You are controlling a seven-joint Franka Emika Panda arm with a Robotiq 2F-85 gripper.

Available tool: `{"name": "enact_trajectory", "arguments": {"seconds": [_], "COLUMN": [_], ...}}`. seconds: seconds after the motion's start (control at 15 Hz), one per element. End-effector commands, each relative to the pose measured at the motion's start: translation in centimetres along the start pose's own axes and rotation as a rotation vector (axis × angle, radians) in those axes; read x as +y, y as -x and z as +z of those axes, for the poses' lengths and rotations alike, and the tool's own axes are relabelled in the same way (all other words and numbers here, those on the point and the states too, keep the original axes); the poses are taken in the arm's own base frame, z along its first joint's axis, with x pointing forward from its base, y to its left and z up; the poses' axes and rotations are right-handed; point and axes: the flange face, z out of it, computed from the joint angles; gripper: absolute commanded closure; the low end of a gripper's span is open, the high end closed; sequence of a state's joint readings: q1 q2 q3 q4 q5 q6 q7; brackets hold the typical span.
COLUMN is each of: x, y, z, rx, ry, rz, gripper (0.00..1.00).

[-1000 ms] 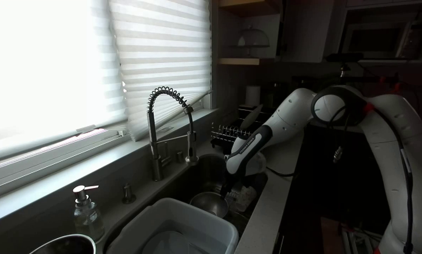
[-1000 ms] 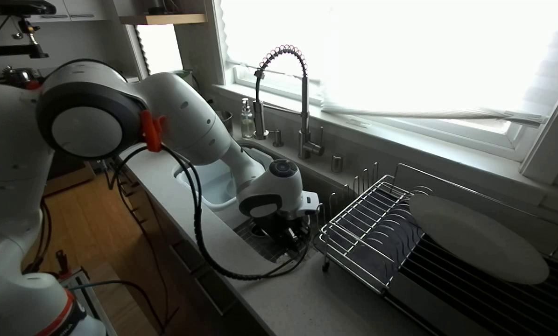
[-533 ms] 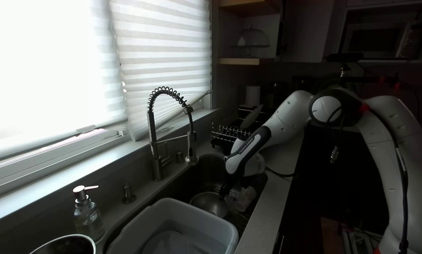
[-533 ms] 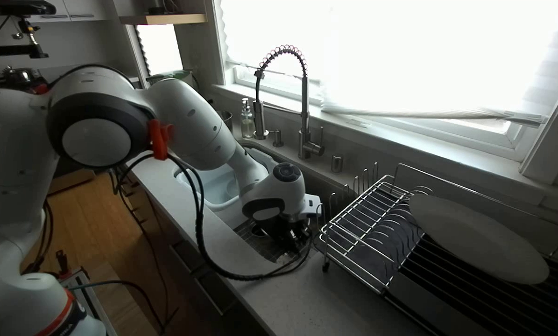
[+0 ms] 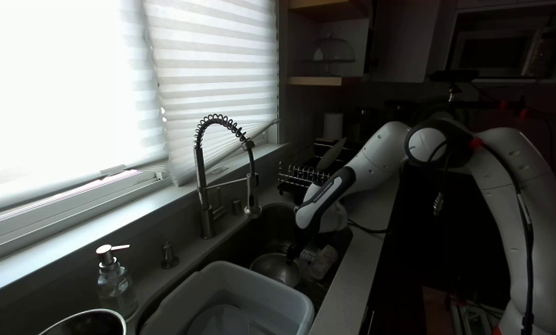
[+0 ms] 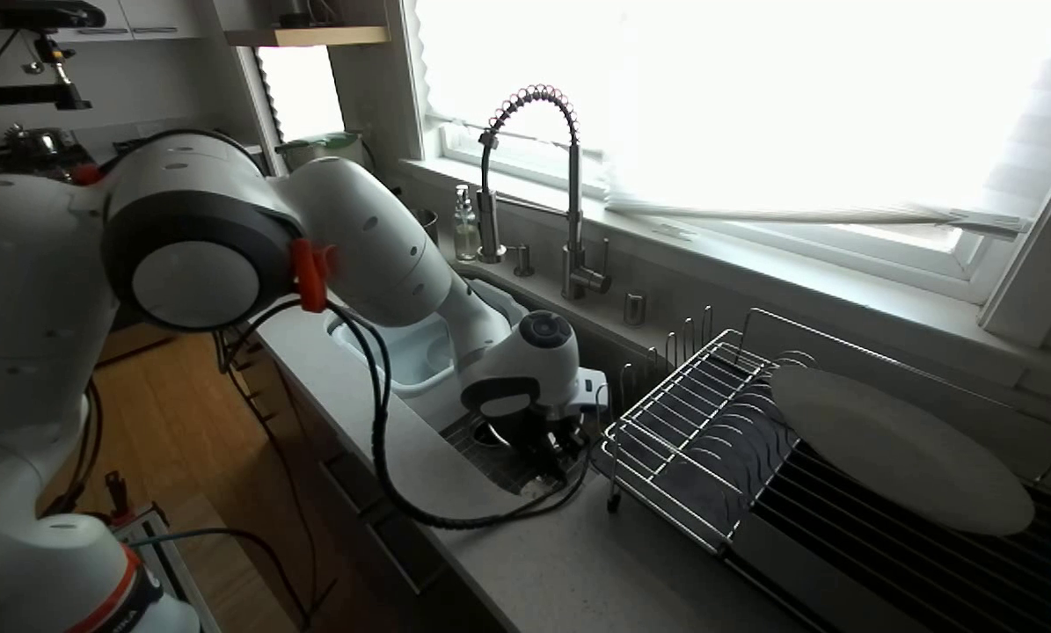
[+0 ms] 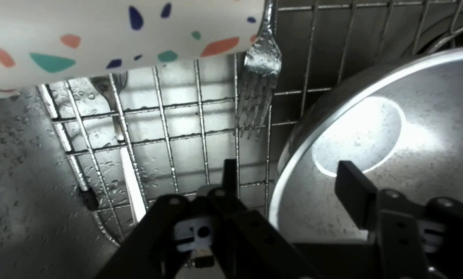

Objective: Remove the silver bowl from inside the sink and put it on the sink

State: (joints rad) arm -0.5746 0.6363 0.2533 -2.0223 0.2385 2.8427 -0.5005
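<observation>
Gripper (image 7: pixel 288 180) stood with jaws spread apart, astride rim of silver bowl (image 7: pixel 394 149) in wrist view; bowl sat in sink (image 5: pixel 278 221), fork (image 7: pixel 262 64) nearby over wire grid (image 7: pixel 203 134).

A: Any legible text?
B: "FRANKA EMIKA", dark strip (image 5: pixel 323 191) on the robot arm (image 5: pixel 426 145), in an exterior view.
A: More?
B: Dark band (image 6: pixel 141 596) on the base (image 6: pixel 59 571), in an exterior view: partial lettering, only the final "KA" reads.
</observation>
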Motion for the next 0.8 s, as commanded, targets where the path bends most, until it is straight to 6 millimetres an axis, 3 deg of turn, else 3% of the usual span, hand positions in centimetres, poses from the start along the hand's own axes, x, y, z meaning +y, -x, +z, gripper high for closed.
{"name": "enact_trajectory", "arguments": {"seconds": [0.0,0.33,0.73], "x": [0.3,-0.4,-0.7], "y": [-0.2,0.0,-1.6], "z": [1.4,2.5,-0.6], "rx": [0.011,-0.009,0.034], "ry": [-0.027,-0.041,-0.037], "rz": [0.011,0.0,-0.001], "gripper": [0.62,0.99,0.98]}}
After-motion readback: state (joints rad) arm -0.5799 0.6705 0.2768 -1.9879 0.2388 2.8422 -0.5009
